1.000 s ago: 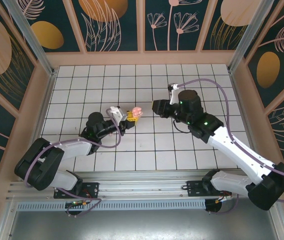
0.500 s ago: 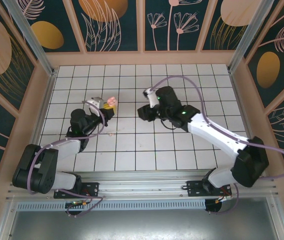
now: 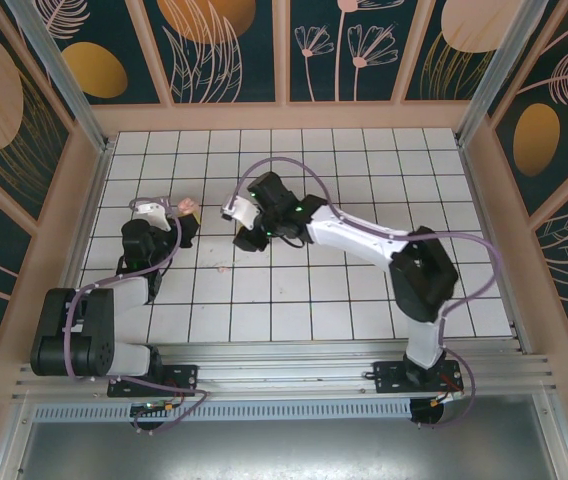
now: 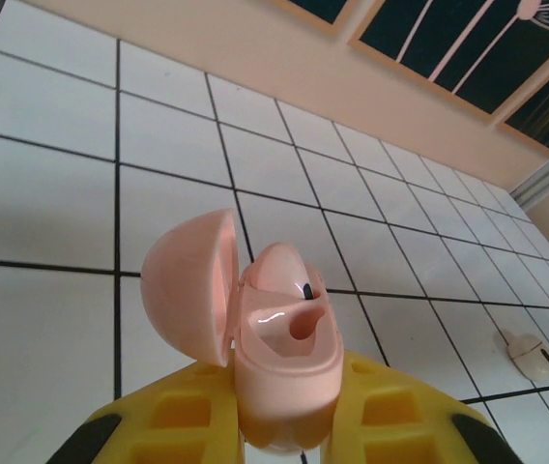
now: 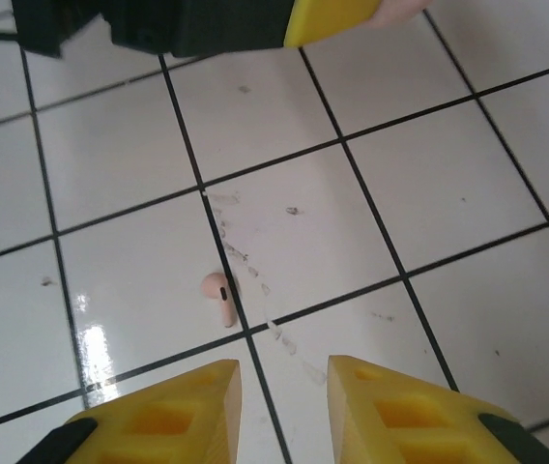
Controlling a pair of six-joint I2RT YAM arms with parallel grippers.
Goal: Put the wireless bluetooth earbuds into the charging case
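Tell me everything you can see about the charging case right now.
The charging case is small, rounded and pale pink, glossy like smooth plastic. Its domed lid is hinged open to the left in the left wrist view. Inside, one hollow is empty; the one behind it seems to hold an earbud. The case stands roughly upright, clamped between the yellow fingers of the left gripper, over the left part of the tiled table.

Round pale pink plastic charging case [image 4: 284, 372]: smooth, satin outside, glossy highlight inside the hollow. Tiny pale pink plastic earbud [image 5: 218, 290]: smooth, faint sheen. White gridded tabletop [image 5: 468, 164]: glossy, glare patches, scuffed with small grey marks. Right gripper [image 5: 284, 391], yellow plastic fingers [image 5: 163, 420]: matt, moulded recesses. Silver metal front rail [image 3: 284, 365]: dull, brushed-looking.
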